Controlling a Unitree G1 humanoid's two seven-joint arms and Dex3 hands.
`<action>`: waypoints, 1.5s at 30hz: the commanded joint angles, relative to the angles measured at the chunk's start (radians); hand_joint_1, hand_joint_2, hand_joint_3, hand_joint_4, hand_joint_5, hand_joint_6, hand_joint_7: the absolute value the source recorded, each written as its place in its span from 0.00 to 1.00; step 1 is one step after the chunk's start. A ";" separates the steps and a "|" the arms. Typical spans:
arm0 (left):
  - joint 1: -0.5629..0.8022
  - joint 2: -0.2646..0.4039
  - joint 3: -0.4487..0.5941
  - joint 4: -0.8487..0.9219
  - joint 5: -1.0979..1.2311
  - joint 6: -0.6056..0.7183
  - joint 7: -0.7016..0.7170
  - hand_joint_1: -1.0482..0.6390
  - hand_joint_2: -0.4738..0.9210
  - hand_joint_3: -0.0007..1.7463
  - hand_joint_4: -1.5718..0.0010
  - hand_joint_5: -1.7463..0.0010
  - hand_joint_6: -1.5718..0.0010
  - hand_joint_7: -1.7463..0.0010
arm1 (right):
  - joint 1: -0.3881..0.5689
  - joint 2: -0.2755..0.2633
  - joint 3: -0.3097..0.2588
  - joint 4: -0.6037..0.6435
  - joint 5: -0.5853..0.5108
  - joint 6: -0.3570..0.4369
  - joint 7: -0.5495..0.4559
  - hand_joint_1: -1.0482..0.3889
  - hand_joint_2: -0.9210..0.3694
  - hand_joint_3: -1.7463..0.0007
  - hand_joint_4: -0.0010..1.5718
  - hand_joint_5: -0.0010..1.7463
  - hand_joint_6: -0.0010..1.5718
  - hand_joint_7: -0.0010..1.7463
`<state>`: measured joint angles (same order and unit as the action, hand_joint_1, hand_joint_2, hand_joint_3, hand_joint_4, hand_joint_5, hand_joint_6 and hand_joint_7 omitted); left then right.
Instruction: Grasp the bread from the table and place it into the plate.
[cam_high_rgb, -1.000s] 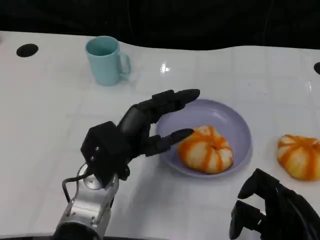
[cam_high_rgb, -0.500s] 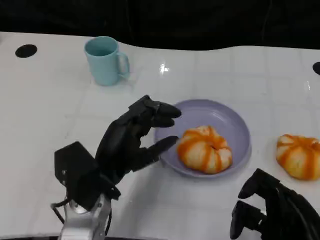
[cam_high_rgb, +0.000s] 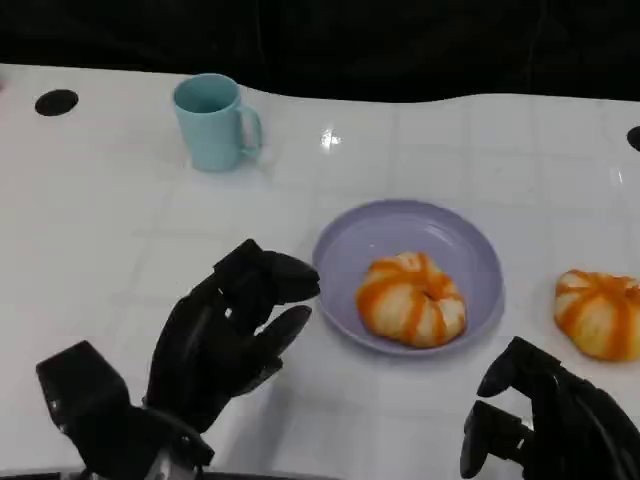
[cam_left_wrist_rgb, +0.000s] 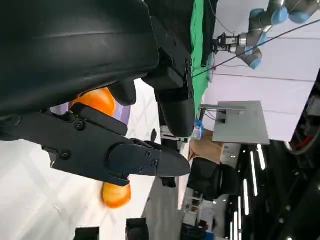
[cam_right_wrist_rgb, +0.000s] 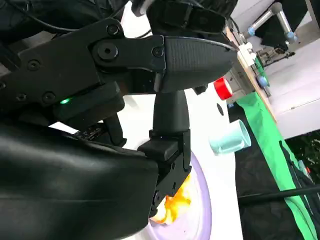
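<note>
One bread roll (cam_high_rgb: 411, 299) sits in the purple plate (cam_high_rgb: 470, 240) at frame centre; a second roll (cam_high_rgb: 598, 313) lies on the tabletop (cam_high_rgb: 120, 230) at the right edge. The left hand (cam_high_rgb: 225, 335), lower left, is empty with fingers spread. The right hand (cam_high_rgb: 545, 420), lower right, holds nothing, fingers loosely apart. The roll looks light, soft and squashable, so a gentle grasp across its sides should suit.

A glossy white desk (cam_high_rgb: 90, 230) backed by black cloth (cam_high_rgb: 400, 45). Beyond it, a green drape (cam_right_wrist_rgb: 270, 145), white walls and ceiling strip lights (cam_left_wrist_rgb: 252, 177).
</note>
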<state>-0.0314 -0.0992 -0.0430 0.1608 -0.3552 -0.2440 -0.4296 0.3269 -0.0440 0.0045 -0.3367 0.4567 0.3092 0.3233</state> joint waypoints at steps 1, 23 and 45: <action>0.055 0.018 0.020 -0.055 -0.038 0.026 -0.019 0.25 1.00 0.17 0.72 0.06 0.67 0.28 | 0.004 -0.008 -0.006 -0.008 0.007 -0.002 0.002 0.36 0.00 0.70 0.48 1.00 0.29 1.00; 0.233 0.005 0.064 -0.150 -0.155 0.101 -0.038 0.28 1.00 0.19 0.62 0.00 0.70 0.13 | 0.007 -0.007 -0.004 -0.031 0.006 0.021 -0.020 0.36 0.00 0.71 0.48 1.00 0.29 1.00; 0.283 0.016 0.089 -0.140 -0.187 0.151 -0.083 0.30 1.00 0.25 0.63 0.00 0.71 0.11 | -0.002 -0.008 -0.010 -0.024 0.006 0.023 -0.023 0.37 0.00 0.70 0.46 1.00 0.28 1.00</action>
<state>0.2499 -0.0957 0.0364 0.0164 -0.5415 -0.0965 -0.5012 0.3272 -0.0439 -0.0005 -0.3567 0.4600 0.3307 0.3031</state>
